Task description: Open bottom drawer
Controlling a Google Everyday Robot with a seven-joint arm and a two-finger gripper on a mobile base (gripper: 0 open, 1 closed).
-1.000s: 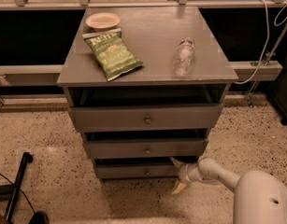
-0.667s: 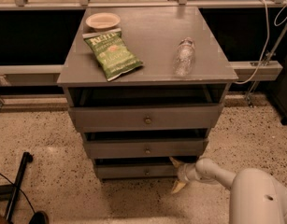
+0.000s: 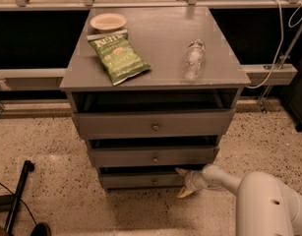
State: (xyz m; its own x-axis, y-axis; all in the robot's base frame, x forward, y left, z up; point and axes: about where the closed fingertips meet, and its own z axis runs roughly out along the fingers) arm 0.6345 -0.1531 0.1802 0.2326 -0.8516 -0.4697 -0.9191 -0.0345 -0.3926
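The gripper [image 3: 182, 183], fingers spread, sits lower right of centre at the bottom drawer [image 3: 131, 180], its knob [image 3: 154, 181] just to the left.

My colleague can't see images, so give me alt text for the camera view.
A robot arm's gripper, fingers spread, sits at the right end of the bottom drawer of a grey three-drawer cabinet, right of its brass knob. On top lie a green chip bag, a clear bottle on its side and a small bowl.
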